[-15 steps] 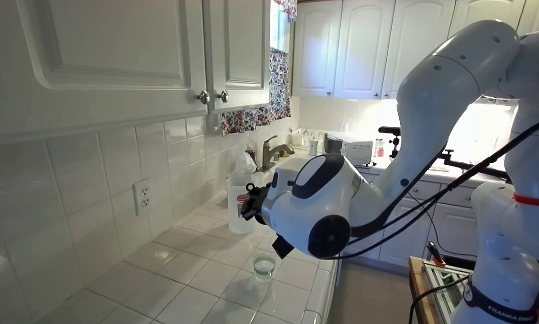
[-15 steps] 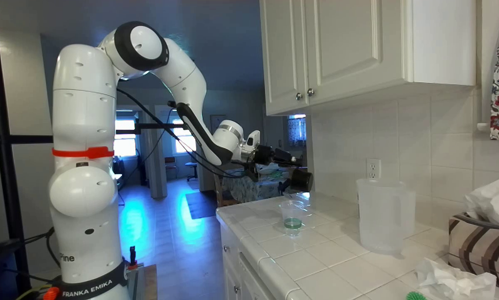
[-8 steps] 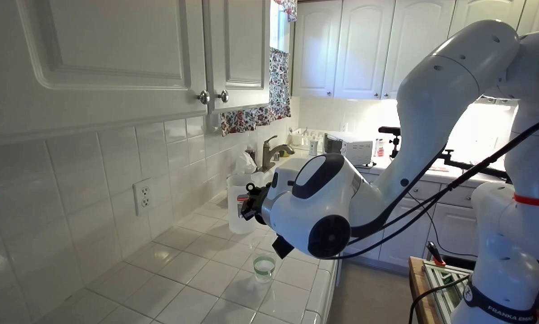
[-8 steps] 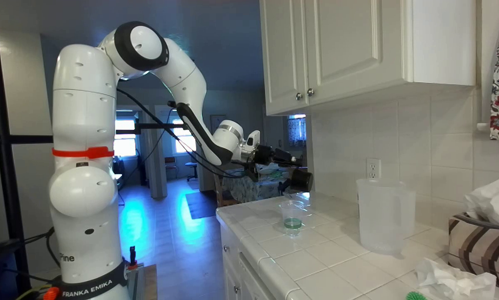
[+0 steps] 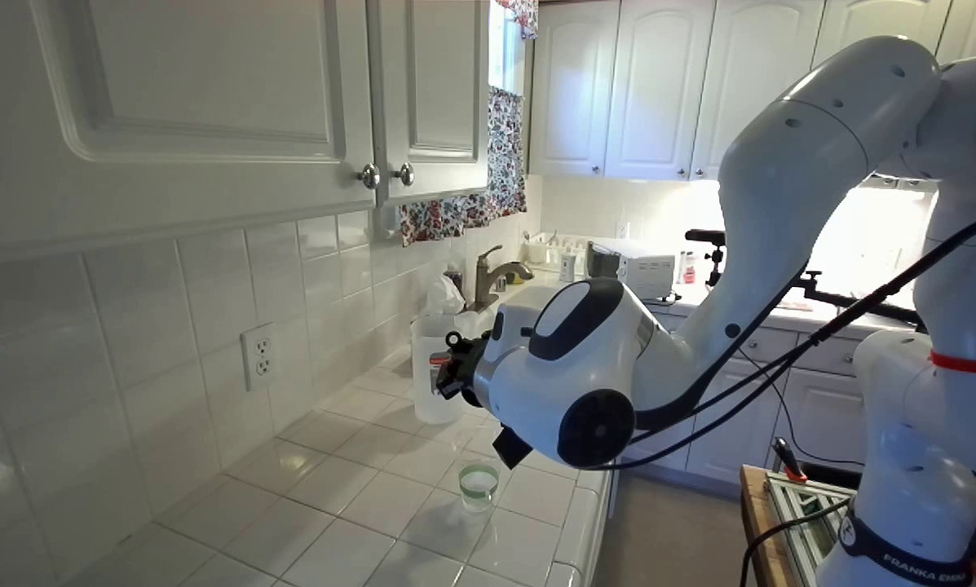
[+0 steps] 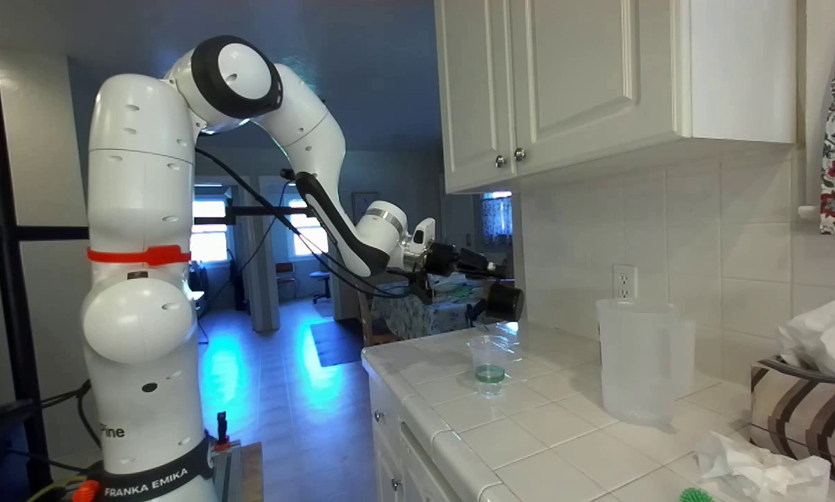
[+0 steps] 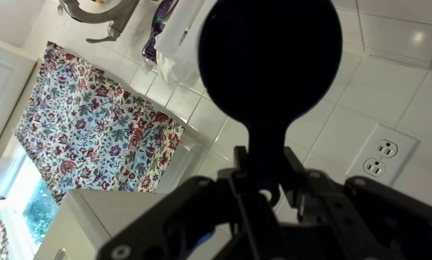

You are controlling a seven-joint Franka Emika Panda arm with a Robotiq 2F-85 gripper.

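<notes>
FRANKA EMIKA, in white capitals on the black band (image 6: 158,481) round my white base column (image 6: 169,418)
Both exterior views show it, and in an exterior view dark letters (image 6: 114,432) ending "ine" stand higher on that column, the one before them unclear; a red-marked label (image 5: 436,360) on the frosted pitcher (image 6: 635,369) is too small for me to read
</notes>
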